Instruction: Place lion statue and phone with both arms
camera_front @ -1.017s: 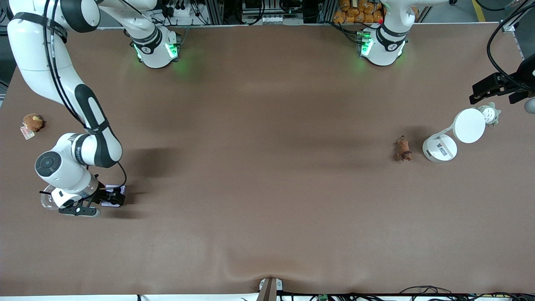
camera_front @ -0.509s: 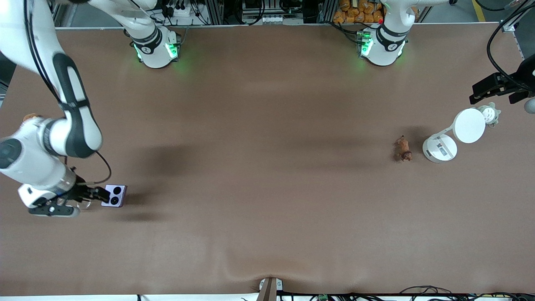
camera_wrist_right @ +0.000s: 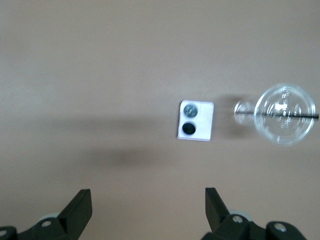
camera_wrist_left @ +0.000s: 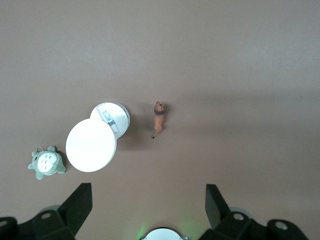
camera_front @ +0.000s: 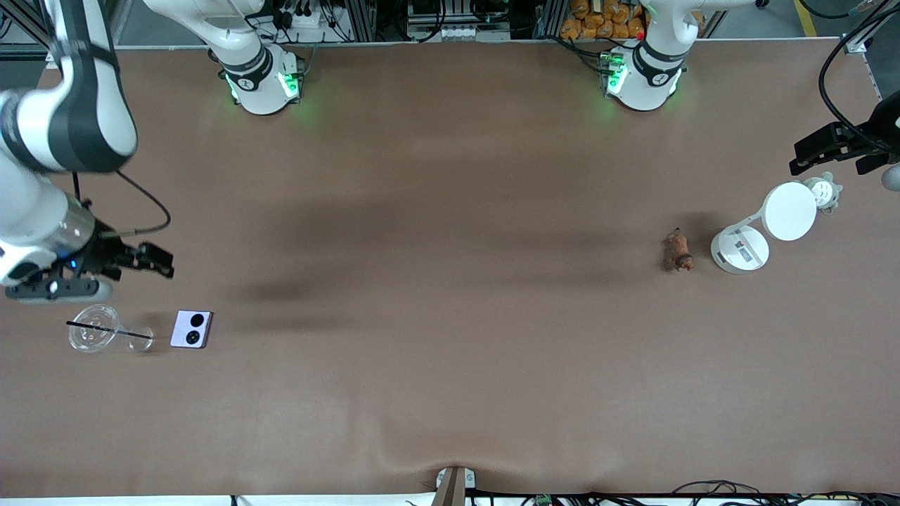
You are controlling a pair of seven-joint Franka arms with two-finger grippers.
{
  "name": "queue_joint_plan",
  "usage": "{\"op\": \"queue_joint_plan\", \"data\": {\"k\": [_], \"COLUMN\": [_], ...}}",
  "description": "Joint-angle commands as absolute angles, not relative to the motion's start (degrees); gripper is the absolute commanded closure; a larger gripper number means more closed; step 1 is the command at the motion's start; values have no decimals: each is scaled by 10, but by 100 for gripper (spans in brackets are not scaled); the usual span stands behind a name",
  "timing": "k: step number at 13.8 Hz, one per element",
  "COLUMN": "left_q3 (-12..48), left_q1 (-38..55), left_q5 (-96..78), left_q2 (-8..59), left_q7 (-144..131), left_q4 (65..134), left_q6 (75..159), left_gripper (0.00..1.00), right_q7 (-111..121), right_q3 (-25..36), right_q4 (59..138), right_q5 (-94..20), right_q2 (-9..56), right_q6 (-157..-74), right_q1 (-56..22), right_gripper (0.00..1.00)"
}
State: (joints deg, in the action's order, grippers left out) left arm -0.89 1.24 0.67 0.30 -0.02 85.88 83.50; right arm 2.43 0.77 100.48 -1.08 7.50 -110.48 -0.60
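Note:
The phone (camera_front: 191,329) lies flat on the table at the right arm's end, its two black camera circles facing up; the right wrist view shows the phone (camera_wrist_right: 195,120) with nothing touching it. My right gripper (camera_front: 160,261) hangs open and empty over bare table a little way from the phone; its open jaws (camera_wrist_right: 148,200) frame only tabletop. The lion statue (camera_front: 678,251) lies at the left arm's end, beside a white lamp, and shows as the lion statue (camera_wrist_left: 159,116) in the left wrist view. My left gripper (camera_front: 798,160) waits high over the table's end, open and empty (camera_wrist_left: 148,200).
A clear glass cup (camera_front: 93,336) with a black straw lies beside the phone, toward the table's end. The white lamp (camera_front: 738,249) stands next to the lion statue, with a small green plush (camera_front: 824,191) beside its round head. The table's brown cloth bulges at the edge (camera_front: 453,469) nearest the camera.
My right gripper has lifted and drawn away from the phone, which stays flat on the table; the glass cup is now uncovered. The left arm has not moved.

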Motion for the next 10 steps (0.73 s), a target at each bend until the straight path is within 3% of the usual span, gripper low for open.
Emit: {"op": "queue_joint_plan", "data": {"k": [1, 5, 10], "left_q3": [-9, -8, -8], "left_q1": [12, 13, 13], "left_q5": [-1, -1, -1], "left_q2": [4, 4, 4], "left_q7": [8, 6, 7], "left_q4": [853, 853, 853], "left_q6": [834, 834, 834], "left_gripper": [0, 0, 0], "right_q7": [23, -6, -1], "right_q3": [12, 16, 17], "right_q4": [981, 856, 799], "right_q5": [-28, -16, -12], "right_q2": [47, 47, 45], "right_q6": [-1037, -902, -816], "right_q1": [-1, 3, 24], "right_gripper": [0, 0, 0]}}
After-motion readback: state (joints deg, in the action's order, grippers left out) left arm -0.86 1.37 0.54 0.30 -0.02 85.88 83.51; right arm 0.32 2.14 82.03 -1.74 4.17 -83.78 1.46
